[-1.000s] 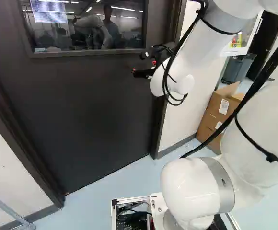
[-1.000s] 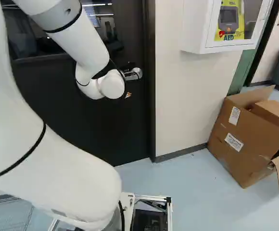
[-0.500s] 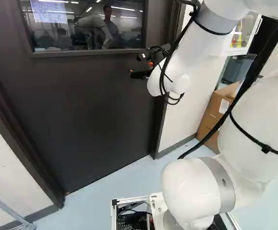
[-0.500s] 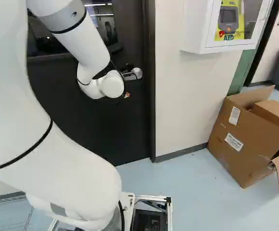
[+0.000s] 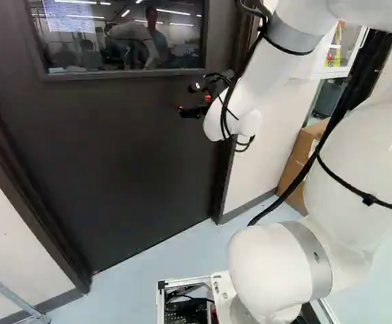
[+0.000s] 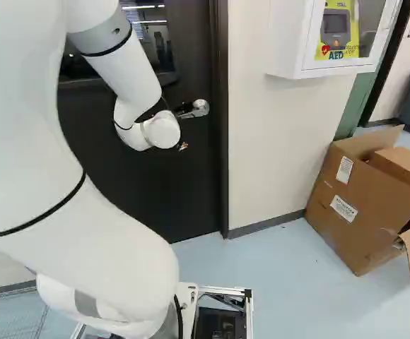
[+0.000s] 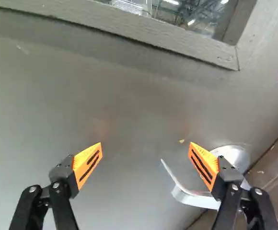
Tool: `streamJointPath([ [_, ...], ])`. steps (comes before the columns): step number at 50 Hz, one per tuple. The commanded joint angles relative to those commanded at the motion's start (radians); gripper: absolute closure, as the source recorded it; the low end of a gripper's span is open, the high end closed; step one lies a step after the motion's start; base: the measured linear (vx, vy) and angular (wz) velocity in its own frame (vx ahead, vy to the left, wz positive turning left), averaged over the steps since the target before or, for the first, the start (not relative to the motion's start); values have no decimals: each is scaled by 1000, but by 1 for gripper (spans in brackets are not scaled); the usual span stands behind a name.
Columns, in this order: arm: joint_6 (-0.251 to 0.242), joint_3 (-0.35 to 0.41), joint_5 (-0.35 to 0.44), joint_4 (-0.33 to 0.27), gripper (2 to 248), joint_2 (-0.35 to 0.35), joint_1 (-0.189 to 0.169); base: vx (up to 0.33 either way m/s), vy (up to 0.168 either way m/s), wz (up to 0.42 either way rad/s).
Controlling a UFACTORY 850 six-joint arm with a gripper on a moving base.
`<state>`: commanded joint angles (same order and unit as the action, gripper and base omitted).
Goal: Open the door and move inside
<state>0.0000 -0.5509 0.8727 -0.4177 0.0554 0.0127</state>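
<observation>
In the left base view my gripper (image 5: 188, 99) is in front of the dark door (image 5: 128, 155), below its window's corner. The door stands closed in its frame. The silver lever handle (image 6: 195, 109) shows beside my wrist in the right base view. In the wrist view the gripper (image 7: 145, 144) has its fingers wide apart, nothing held. One finger covers part of the handle (image 7: 191, 197); the lever's free end shows between the two fingers, beyond them. Whether that finger touches the handle I cannot tell.
The door frame (image 6: 220, 141) and a pale wall (image 6: 276, 148) border the handle side. A white AED cabinet (image 6: 283, 42) hangs there, with an open cardboard box (image 6: 353, 205) on the floor (image 6: 290, 296). A metal rack (image 5: 10, 293) stands at the left.
The arm has swung a little, carrying the gripper leftward across the door in the left base view. In the right base view more of the handle shows beside the wrist. Base and door have not moved.
</observation>
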Motion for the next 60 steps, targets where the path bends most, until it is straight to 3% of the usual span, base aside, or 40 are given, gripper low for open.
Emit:
streamJointPath([
  [44, 0, 12, 0, 37, 3, -94, 19, 0, 0, 0],
  [60, 0, 69, 0, 37, 3, -78, 20, 0, 0, 0],
])
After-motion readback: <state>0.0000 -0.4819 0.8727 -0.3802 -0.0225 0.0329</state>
